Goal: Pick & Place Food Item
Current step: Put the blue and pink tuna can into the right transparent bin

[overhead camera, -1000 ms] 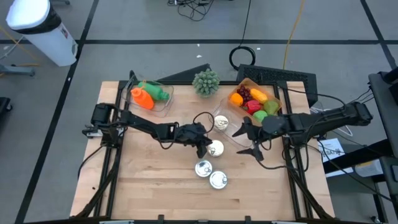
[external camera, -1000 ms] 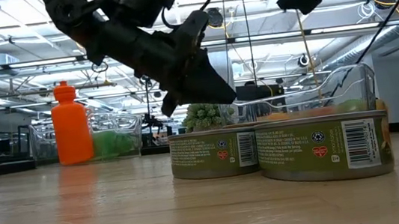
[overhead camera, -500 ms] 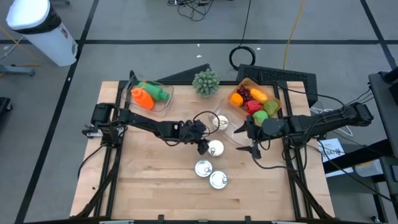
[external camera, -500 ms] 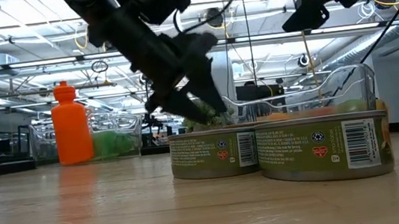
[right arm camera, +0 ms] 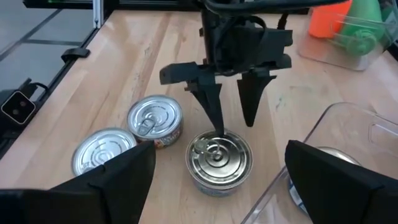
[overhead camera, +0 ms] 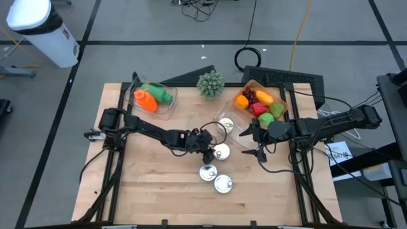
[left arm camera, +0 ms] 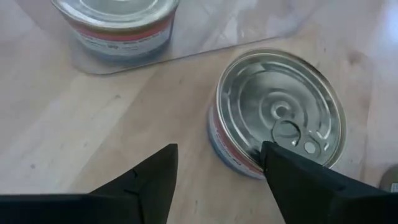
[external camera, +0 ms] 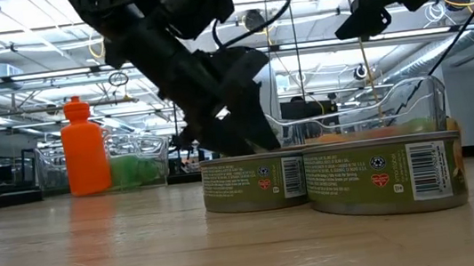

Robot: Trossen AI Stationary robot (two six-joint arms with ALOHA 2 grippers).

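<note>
1. Over the last second the left gripper [overhead camera: 210, 147] has been lowered from above the table to the can [overhead camera: 220, 152] at the table's [overhead camera: 146, 191] centre. In the low view its dark fingers [external camera: 250, 127], which hung clear a second ago, now reach down to the tops of the tins.

2. The left gripper's fingers are held apart with nothing between them. In the left wrist view one fingertip lies at the can's [left arm camera: 277, 115] rim and the other stands clear over bare wood at the can's 9 o'clock. The can is not yet straddled, so a grasp is judged to be lined up but not begun.

3. The right gripper [overhead camera: 259, 142] is seen at 3 o'clock from the can, well apart from it, spread wide and empty. It has drifted a little toward the bin [overhead camera: 230, 127] in the first half second and has been held there since; it appears to be waiting.

4. Two more tins [overhead camera: 214, 178] are seen at 6 o'clock from the can, near it. Another tin [overhead camera: 226, 125] sits inside the clear bin at the can's 12 o'clock, so the bin is judged the likely drop place.

5. In the low view, olive-green labels with a barcode [external camera: 288, 176], small red heart marks and fine print are seen on two tins; the words cannot be read. No brand can be made out.
</note>
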